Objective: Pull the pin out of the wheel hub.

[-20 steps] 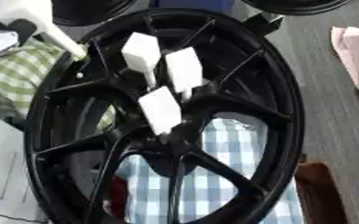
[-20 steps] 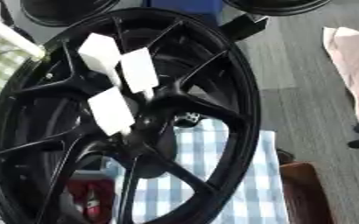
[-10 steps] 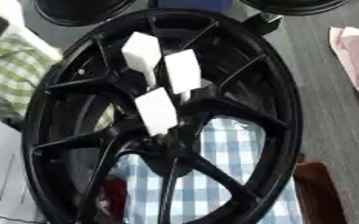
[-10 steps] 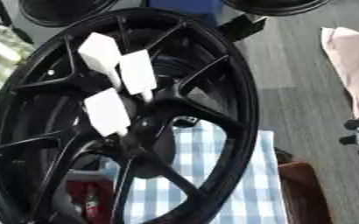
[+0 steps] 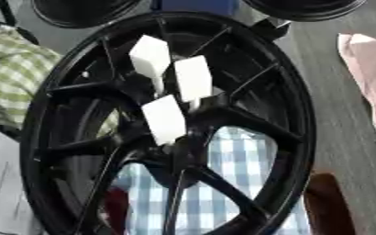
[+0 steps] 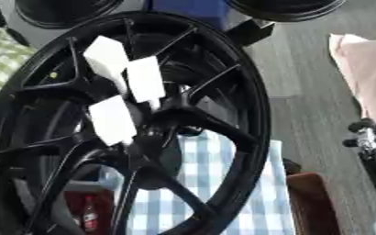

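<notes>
Grey floor is seen behind a big black wheel hub. Three white pins stick out near its middle, the lowest at seven o'clock. They look light and stiff, best pinched at the flat top. The right hand is seen at the right edge, its fingers apart.

We seem to be in a garage-like workshop: a black wheel hub fills our view, two more dark wheels stand beyond it on a grey floor, with blue-checked cloth showing behind its spokes.
</notes>
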